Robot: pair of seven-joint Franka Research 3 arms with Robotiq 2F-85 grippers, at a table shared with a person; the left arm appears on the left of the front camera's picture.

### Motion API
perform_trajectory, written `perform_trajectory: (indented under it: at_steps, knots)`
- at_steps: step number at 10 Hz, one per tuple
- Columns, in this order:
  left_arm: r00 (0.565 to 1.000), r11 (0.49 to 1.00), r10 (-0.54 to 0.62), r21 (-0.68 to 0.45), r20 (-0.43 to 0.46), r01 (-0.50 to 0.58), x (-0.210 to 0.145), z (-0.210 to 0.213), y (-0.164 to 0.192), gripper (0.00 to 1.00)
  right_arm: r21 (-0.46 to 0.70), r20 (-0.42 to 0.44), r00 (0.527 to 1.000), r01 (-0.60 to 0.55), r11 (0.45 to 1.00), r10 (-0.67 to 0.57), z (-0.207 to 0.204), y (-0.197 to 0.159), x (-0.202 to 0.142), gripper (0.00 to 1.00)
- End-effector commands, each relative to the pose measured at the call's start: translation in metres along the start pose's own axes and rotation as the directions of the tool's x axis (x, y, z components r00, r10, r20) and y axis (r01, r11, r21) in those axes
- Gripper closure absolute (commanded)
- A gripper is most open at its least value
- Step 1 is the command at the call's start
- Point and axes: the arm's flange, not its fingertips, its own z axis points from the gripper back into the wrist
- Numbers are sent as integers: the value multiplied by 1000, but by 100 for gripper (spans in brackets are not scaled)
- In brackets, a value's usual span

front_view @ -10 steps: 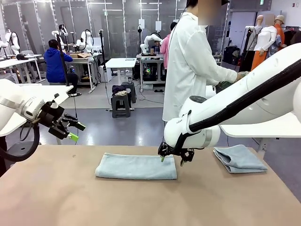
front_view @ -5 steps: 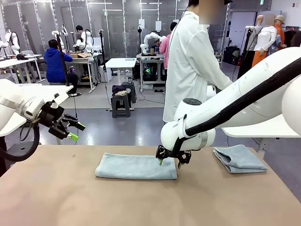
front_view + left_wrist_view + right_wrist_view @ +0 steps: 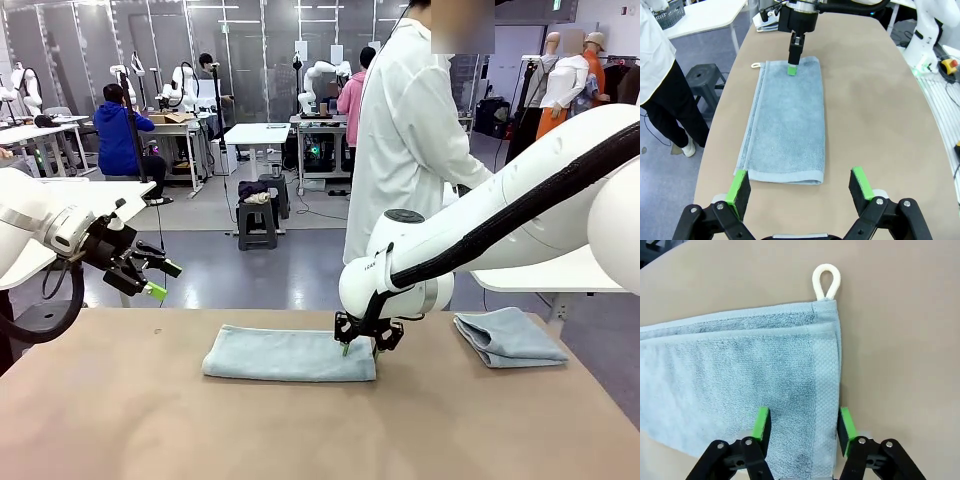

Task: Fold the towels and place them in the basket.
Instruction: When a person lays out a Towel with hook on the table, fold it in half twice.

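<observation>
A pale blue-grey towel (image 3: 290, 355) lies folded into a long strip at the table's middle. My right gripper (image 3: 358, 345) is down at its right end. In the right wrist view the gripper (image 3: 804, 425) is open, its green pads straddling the towel (image 3: 730, 365) near the short hem, below the white hanging loop (image 3: 826, 282). My left gripper (image 3: 150, 280) hangs open in the air over the table's left end, with nothing in it; its wrist view looks along the towel (image 3: 785, 120). A second towel (image 3: 508, 336) lies folded at the far right. The dark grey basket (image 3: 667, 11) stands on a white side table.
A person in a white coat (image 3: 405, 140) stands at the far side, next to the white side table (image 3: 560, 272). The brown tabletop (image 3: 300, 430) is bare in front of the towel.
My right gripper has sunk onto the towel's right end. The person has drawn an arm back. The left arm has stayed still.
</observation>
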Motion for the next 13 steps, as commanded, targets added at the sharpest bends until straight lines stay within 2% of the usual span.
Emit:
perform_trajectory:
  at_steps: [1, 2, 8, 9, 10, 11, 12, 13]
  knots:
    - [1000, 1000, -1, 2, 0, 1, 1, 2, -2, 0, -44, 6, 1000, 25, 999, -24, -2, 10, 3, 33]
    - [1000, 1000, -1, 2, 0, 1, 1, 2, -2, 0, -51, 7, 1000, 29, 998, -29, -3, 10, 3, 46]
    - [1000, 1000, -1, 2, 0, 1, 1, 2, -2, 0, -82, -7, 1000, 29, 996, -29, -7, 9, 1, 46]
    - [1000, 1000, -1, 2, 0, 1, 1, 2, -2, 0, -83, -7, 1000, 22, 996, -23, -7, 8, 1, 58]
    - [1000, 1000, -1, 2, 0, 1, 1, 2, -2, 0, -84, -7, 1000, 21, 996, -22, -7, 8, 0, 65]
    - [1000, 1000, -1, 2, 0, 1, 1, 2, -2, 0, -85, -10, 1000, 21, 996, -22, -8, 8, 0, 78]
    - [1000, 1000, -1, 2, 0, 1, 1, 2, -2, 0, -86, -12, 1000, 21, 996, -22, -8, 8, -1, 84]
    - [1000, 1000, -1, 2, 0, 1, 1, 2, -2, 0, -89, -14, 1000, 21, 996, -22, -8, 7, -1, 97]
